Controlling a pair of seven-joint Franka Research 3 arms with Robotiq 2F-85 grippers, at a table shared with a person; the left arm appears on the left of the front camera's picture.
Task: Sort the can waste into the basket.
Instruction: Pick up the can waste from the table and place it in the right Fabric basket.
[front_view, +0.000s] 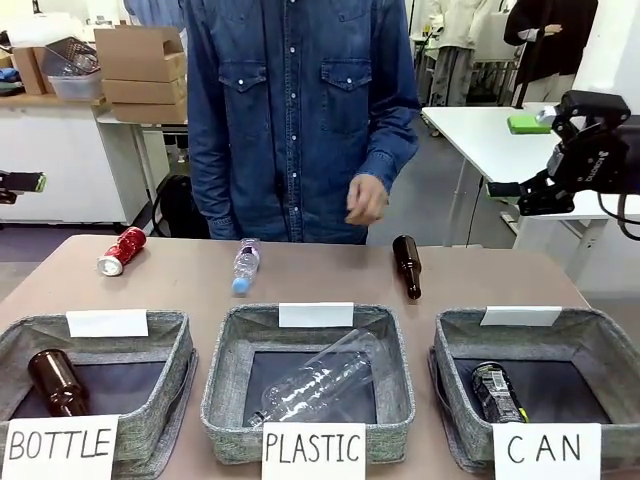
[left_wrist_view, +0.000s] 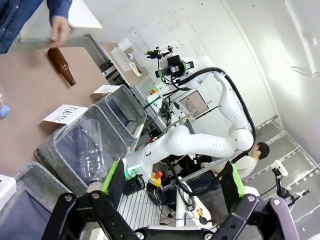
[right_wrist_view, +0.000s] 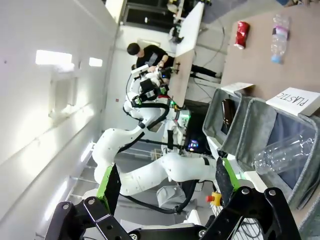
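Note:
A red can (front_view: 122, 250) with a silver top lies on its side on the table's far left, and it also lies far off in the right wrist view (right_wrist_view: 242, 34). A black can (front_view: 497, 390) lies in the grey basket (front_view: 600, 335) marked "CAN" at the front right. My left gripper (front_view: 25, 185) hangs at the left edge, off the table, open and empty (left_wrist_view: 172, 180). My right gripper (front_view: 520, 198) is raised beyond the table's right side, and its jaws stand open with nothing between them (right_wrist_view: 165, 180).
A brown bottle (front_view: 407, 265) and a small clear bottle (front_view: 245, 265) lie on the far half of the table. The "BOTTLE" basket (front_view: 170, 330) holds a brown bottle, the "PLASTIC" basket (front_view: 225, 340) a clear one. The person's hand (front_view: 367, 198) hangs above the far edge.

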